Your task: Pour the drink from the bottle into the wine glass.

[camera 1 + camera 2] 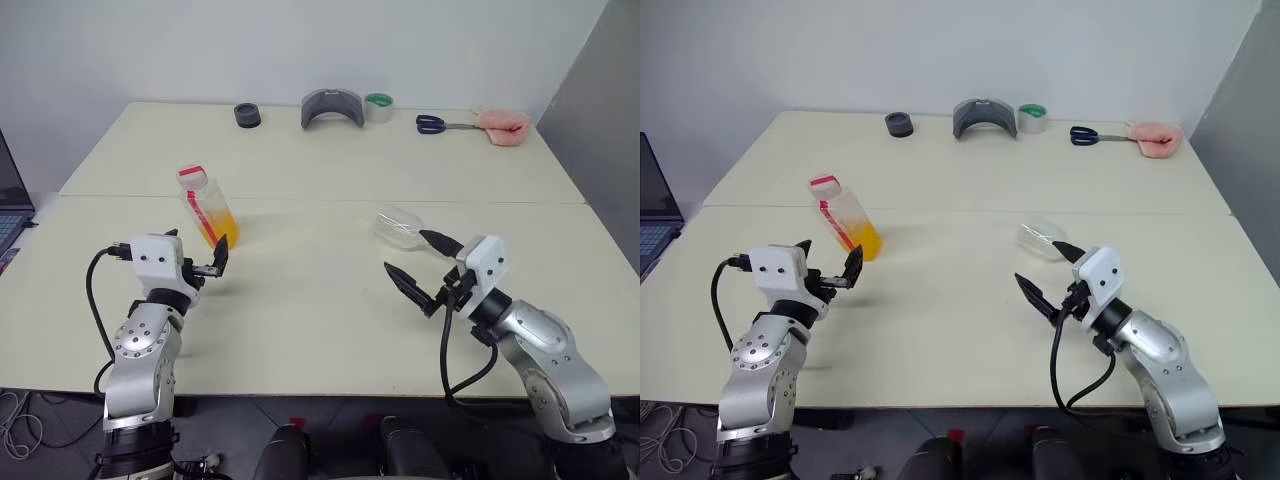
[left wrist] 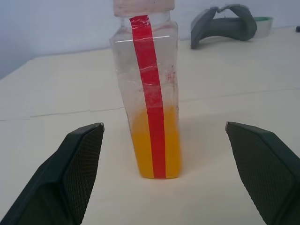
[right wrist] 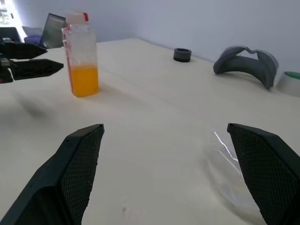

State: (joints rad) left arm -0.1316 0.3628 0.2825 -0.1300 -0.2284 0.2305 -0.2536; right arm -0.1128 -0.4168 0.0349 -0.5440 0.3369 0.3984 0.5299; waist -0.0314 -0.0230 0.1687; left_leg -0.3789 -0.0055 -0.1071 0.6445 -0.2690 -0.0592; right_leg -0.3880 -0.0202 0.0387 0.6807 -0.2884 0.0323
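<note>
The bottle [image 1: 208, 207] stands upright on the left half of the table [image 1: 320, 300], capped in red-pink, with a red label strip and the orange drink [image 2: 154, 150] in its lower part. My left gripper [image 1: 198, 240] is open just short of the bottle, which stands centred between the fingers [image 2: 79, 164] with a gap on each side. The clear wine glass [image 1: 398, 226] is right of centre; its stem is hard to make out. My right gripper [image 1: 405, 250] is open just in front of the glass, level and angled toward the bottle [image 3: 80, 56].
Along the far edge lie a black ring [image 1: 247, 115], a grey curved piece [image 1: 331, 107], a green-topped tape roll [image 1: 378, 105], blue-handled scissors [image 1: 432, 124] and a pink cloth [image 1: 503, 127]. A laptop [image 1: 10, 205] sits off the left edge. A seam [image 1: 420, 201] crosses the table.
</note>
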